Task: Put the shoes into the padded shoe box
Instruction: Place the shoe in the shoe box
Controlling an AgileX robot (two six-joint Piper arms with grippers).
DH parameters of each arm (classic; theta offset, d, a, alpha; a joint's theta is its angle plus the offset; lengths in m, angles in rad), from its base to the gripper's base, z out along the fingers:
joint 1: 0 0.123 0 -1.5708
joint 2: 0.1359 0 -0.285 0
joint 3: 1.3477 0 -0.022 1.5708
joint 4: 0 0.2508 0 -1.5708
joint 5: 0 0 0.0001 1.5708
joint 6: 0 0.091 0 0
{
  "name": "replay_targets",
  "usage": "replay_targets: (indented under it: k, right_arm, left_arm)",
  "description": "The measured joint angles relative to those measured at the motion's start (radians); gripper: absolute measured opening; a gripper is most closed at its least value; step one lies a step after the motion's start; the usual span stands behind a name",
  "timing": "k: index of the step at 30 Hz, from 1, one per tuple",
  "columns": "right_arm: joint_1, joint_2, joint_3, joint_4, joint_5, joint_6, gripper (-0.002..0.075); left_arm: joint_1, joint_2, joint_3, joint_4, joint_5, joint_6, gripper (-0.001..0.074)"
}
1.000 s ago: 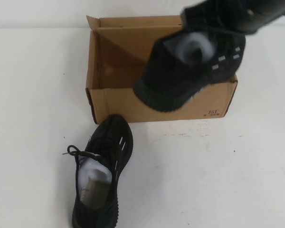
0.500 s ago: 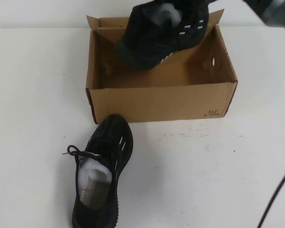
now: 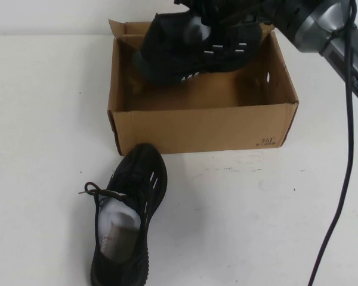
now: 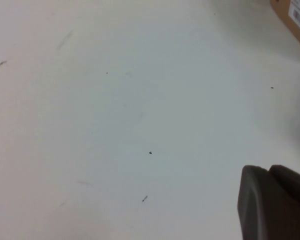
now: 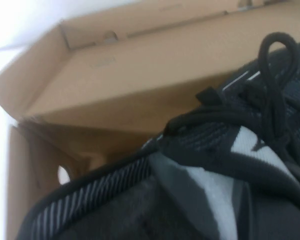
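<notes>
While the right tool (image 3: 227, 13), clenched on one black knit sneaker (image 3: 191, 47), held it toe to the right over the brown cardboard shoe box (image 3: 203, 128) for lowering, the second sneaker (image 3: 128, 214) lay at seven o'clock on the white tabletop (image 3: 256, 220); the left tool (image 4: 272, 205) hung parked, its state indeterminate.

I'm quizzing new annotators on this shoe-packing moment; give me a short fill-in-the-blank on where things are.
1. The right gripper holds one shoe above the far side of the ____.
2. The other shoe lies on the ____ in front of the cardboard box.
3. The left gripper hangs over bare table, holding ____.

Missing words: box; table; nothing
</notes>
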Motion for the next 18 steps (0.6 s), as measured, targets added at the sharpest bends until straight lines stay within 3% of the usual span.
replay_targets:
  k: [7,18]
  right_arm:
    - [-0.008,0.035,0.000,0.004,-0.050,0.060,-0.0002]
    - [0.005,0.013,0.000,-0.001,0.106,0.024,-0.0002]
  left_arm:
    - [0.000,0.000,0.000,0.000,0.000,0.000,-0.0004]
    - [0.000,0.000,0.000,0.000,0.000,0.000,-0.0004]
